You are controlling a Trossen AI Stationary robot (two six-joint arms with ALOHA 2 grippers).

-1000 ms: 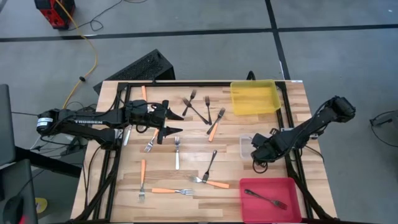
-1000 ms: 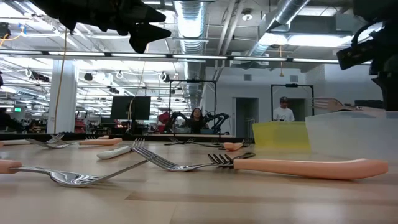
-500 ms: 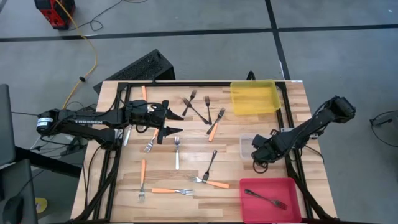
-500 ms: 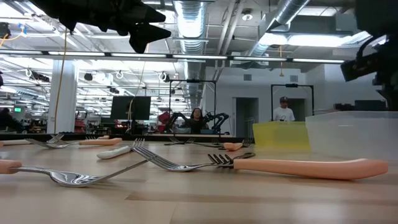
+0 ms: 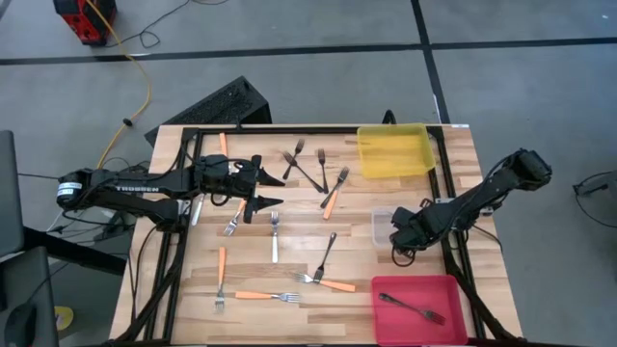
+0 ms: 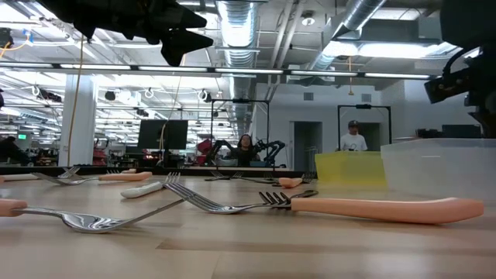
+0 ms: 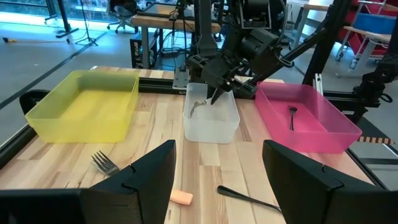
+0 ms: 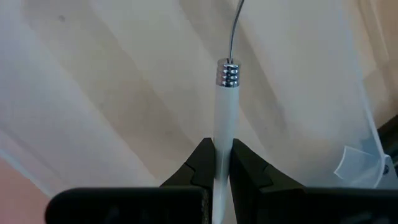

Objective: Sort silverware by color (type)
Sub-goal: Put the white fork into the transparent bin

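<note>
Forks lie scattered on the wooden table: orange-handled ones (image 5: 334, 198) (image 5: 260, 296), dark ones (image 5: 304, 166) (image 5: 325, 255) and a pale one (image 5: 275, 241). My right gripper (image 5: 399, 234) is over the clear bin (image 5: 380, 227), shut on a white-handled fork (image 8: 224, 106). The left wrist view shows that fork's tines (image 7: 198, 106) inside the clear bin (image 7: 211, 127). My left gripper (image 5: 272, 190) hovers open above the table's left middle, touching nothing. Its fingers (image 7: 140, 180) stand wide apart. A dark fork (image 5: 413, 308) lies in the red bin. My right gripper pinches the fork's white handle (image 8: 223, 134) between its two fingers (image 8: 202, 158). The handle runs straight out ahead of the fingertips to a metal collar (image 8: 228, 73). The fingers slant down into the clear bin, and the tine end (image 7: 198, 106) is low inside it.
The yellow bin (image 5: 395, 151) sits at the far right corner and the red bin (image 5: 442, 287) at the near right, with the clear bin between them. A black frame (image 5: 183, 173) borders the table. People stand in the room beyond the table.
My right gripper has moved slightly down over the clear bin. The fork's tines, which showed above the bin's rim in the low view a second ago, have dropped out of sight behind its wall. The left arm has kept still.
</note>
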